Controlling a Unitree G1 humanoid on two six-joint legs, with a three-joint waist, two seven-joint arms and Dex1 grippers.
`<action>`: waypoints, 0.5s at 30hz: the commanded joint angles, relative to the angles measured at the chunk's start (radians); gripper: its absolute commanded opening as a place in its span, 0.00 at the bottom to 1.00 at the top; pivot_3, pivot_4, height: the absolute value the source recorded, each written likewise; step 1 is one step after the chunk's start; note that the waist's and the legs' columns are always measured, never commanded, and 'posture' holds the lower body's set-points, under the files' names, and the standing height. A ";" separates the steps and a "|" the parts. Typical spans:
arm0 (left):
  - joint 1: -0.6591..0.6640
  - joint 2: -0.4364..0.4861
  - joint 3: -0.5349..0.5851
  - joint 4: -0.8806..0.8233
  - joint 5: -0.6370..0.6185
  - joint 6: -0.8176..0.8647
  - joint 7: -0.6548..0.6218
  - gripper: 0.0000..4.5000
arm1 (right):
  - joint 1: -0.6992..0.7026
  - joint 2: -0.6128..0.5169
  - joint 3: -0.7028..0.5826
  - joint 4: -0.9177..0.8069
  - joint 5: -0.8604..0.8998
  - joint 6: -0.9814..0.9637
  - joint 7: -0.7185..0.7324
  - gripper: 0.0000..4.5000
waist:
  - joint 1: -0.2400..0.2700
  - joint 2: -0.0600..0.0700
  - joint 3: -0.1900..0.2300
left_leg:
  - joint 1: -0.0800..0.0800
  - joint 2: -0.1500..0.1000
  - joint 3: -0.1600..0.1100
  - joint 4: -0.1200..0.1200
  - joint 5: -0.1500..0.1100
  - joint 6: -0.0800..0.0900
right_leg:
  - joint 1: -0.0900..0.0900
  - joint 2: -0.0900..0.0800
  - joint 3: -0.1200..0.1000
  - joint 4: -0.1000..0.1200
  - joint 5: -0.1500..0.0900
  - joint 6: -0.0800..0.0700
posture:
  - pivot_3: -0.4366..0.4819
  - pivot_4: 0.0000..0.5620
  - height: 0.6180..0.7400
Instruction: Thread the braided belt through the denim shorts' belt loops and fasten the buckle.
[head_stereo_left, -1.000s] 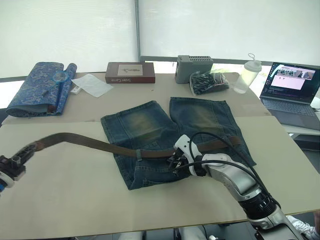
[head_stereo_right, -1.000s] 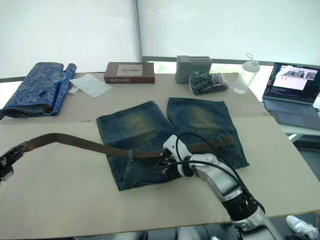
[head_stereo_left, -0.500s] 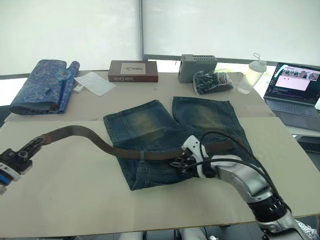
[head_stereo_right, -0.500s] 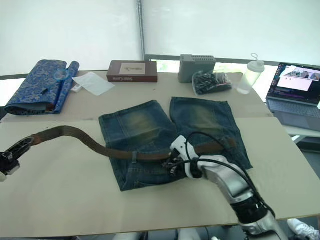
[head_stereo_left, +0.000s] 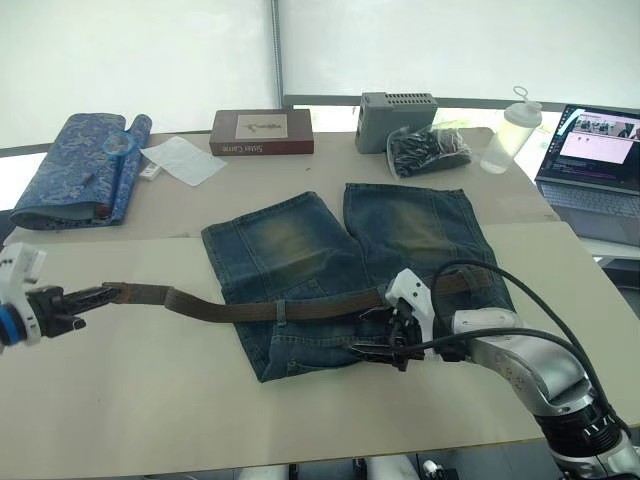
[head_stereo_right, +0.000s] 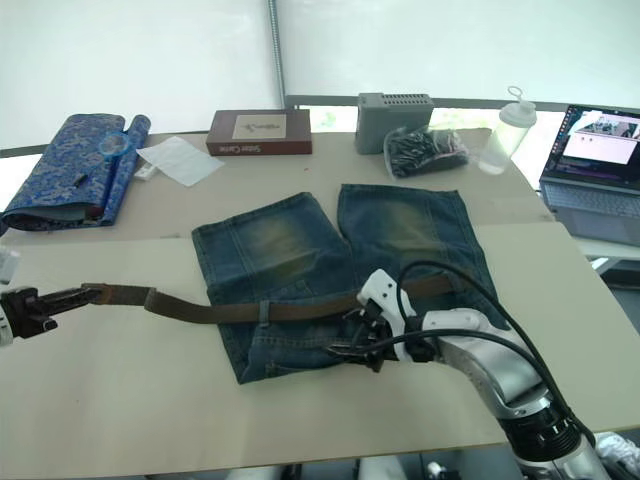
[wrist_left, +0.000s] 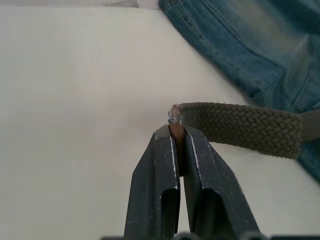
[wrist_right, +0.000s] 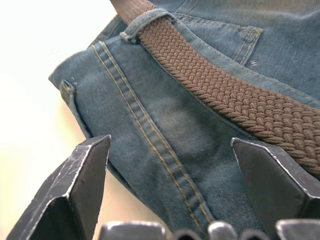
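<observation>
One pair of denim shorts lies mid-table, one braided belt across its waistband, passing under one visible belt loop. More loops and buckling seemingly remain. Near the table's left edge, left gripper pinches the belt's end; right gripper hovers spread over the waistband.

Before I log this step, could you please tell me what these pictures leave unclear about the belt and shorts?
- Silver buckle: not identifiable; the right gripper and its black cable cover the dark brown braided belt where it crosses the right leg of the blue denim shorts.
- Belt loops: one blue denim belt loop is clear in the head views; others are too small.
- Belt tip: pinched between the left gripper's jaws.
</observation>
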 joint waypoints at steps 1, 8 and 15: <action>-0.131 -0.013 -0.094 0.140 0.166 -0.154 -0.036 0.00 | -0.044 -0.062 -0.004 0.042 -0.059 -0.057 0.029 0.98 | 0.002 0.000 0.000 | -0.001 -0.001 0.000 0.001 0.000 0.001 | 0.000 0.000 -0.001 0.000 0.001 0.001 | 0.48 0.27 1.00; -0.107 -0.012 0.102 0.029 0.012 0.007 -0.119 0.59 | -0.146 -0.167 -0.082 0.106 -0.047 -0.030 0.073 1.00 | -0.010 -0.006 0.004 | -0.007 -0.002 0.002 0.003 0.000 0.004 | -0.006 0.000 0.001 0.003 0.002 0.003 | 0.48 0.27 1.00; 0.140 -0.122 0.333 -0.612 -0.440 0.565 0.004 0.98 | -0.235 -0.231 -0.173 0.145 0.068 0.045 0.184 1.00 | -0.019 -0.003 0.006 | -0.013 0.000 0.003 0.007 0.000 0.004 | -0.014 -0.001 0.003 0.007 0.002 0.004 | 0.48 0.27 1.00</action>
